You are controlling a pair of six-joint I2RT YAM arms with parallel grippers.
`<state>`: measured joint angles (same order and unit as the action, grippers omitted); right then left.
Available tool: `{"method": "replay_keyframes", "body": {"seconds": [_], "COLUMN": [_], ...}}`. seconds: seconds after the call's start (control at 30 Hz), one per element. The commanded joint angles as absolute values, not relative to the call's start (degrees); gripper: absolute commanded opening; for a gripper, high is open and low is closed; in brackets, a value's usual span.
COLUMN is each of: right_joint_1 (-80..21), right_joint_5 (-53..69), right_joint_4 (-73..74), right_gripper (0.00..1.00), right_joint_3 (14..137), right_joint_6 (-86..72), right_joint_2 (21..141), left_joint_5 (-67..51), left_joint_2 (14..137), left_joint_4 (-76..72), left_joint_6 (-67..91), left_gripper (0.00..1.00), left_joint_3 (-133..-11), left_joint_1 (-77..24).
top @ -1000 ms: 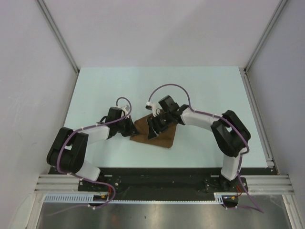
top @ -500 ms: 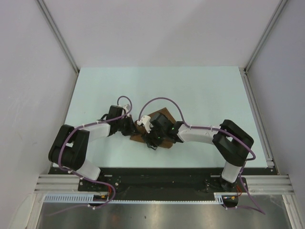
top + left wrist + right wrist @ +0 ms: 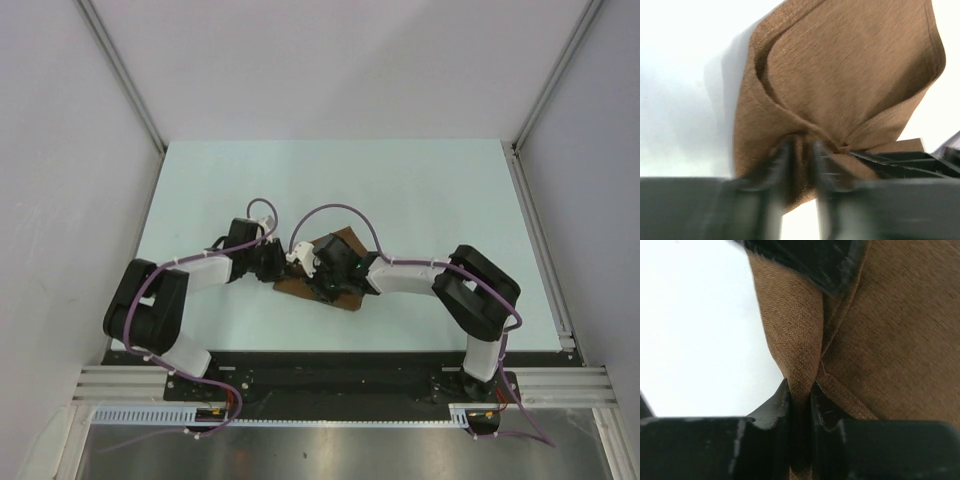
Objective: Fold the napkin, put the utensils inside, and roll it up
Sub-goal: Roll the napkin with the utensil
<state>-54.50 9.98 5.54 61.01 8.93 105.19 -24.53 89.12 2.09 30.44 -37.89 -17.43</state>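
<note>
Left wrist view shows my left end effector slightly open over a bunched fold of the brown napkin. My right end effector pinches a ridge of it just beside, near the middle of the counter.

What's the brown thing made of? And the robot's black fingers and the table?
The napkin looks like woven cloth, matte brown: fine threads show, it creases softly, and one edge has a stitched hem. The fingers of the right gripper look like hard black plastic, slightly shiny, though coated metal is possible. The table is smooth and pale; its material cannot be told.
</note>
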Motion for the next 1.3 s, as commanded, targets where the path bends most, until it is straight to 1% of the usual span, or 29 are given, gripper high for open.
{"method": "replay_keyframes", "body": {"seconds": [0.0,0.07,0.17,0.27,0.43,0.53,0.6,0.7,0.73,0.87,0.93,1.0,1.03,1.1,1.2,1.23,1.27], "right_joint_1": [-50.64,-48.96,-46.67,-44.39,-42.01,-40.78,-39.82,-38.77,-38.67,-38.15,-37.88,-37.88,-37.79,-37.62,-37.62,-37.53,-37.36], "right_joint_5": [23.09,30.19,36.01,40.41,45.43,47.46,48.78,49.13,49.13,49.31,49.13,49.22,49.04,48.87,48.69,48.69,48.69], "right_joint_4": [9.75,10.98,11.34,11.51,14.67,16.96,18.1,18.98,19.07,20.04,20.48,20.48,20.57,20.83,21.18,21.27,21.36], "right_gripper": [0.12,0.12,0.12,0.12,0.11,0.11,0.11,0.11,0.11,0.11,0.12,0.12,0.12,0.12,0.13,0.13,0.14], "right_joint_3": [61.79,62.05,62.14,63.01,66.79,69.87,71.63,73.03,73.21,74.26,74.62,74.62,74.79,74.97,75.5,75.59,75.85], "right_joint_6": [4.93,3.0,1.5,0.44,0.26,0.26,-1.04,-1.76,-2.11,-2.46,-2.55,-2.55,-2.55,-2.55,-2.64,-2.81,-2.9], "right_joint_2": [107.75,108.37,109.95,112.4,117.41,120.75,122.95,125.06,125.42,127.0,127.61,127.71,127.79,127.97,127.79,127.62,127.27], "left_joint_5": [-20.22,-17.76,-14.52,-13.8,-19.59,-22.41,-23.37,-24.08,-24.43,-24.17,-24.08,-24.08,-24.08,-24.34,-24.52,-24.35,-24.0], "left_joint_2": [84.14,81.75,77.62,74.01,71.19,70.58,70.84,72.33,72.68,74.44,75.67,76.55,77.16,77.52,78.22,78.57,79.1], "left_joint_4": [1.31,2.37,4.39,3.78,-3.59,-7.64,-9.22,-10.28,-10.72,-11.86,-12.13,-11.87,-11.78,-11.78,-12.13,-12.04,-11.78], "left_joint_6": [30.06,29.8,29.0,28.92,29.35,29.97,30.14,29.97,29.97,30.23,30.23,29.88,29.88,29.71,29.71,29.62,29.45], "left_gripper": [0.54,0.62,0.67,0.68,0.65,0.59,0.56,0.53,0.5,0.45,0.4,0.37,0.33,0.3,0.19,0.08,0.03], "left_joint_3": [-41.39,-42.27,-41.23,-37.81,-31.39,-28.22,-27.07,-27.07,-27.16,-27.16,-27.25,-27.77,-27.95,-28.12,-28.21,-28.39,-28.65], "left_joint_1": [-16.35,-15.21,-13.63,-13.18,-13.18,-13.36,-13.71,-14.5,-14.76,-15.12,-15.29,-15.29,-15.29,-15.29,-15.29,-15.29,-15.29]}}
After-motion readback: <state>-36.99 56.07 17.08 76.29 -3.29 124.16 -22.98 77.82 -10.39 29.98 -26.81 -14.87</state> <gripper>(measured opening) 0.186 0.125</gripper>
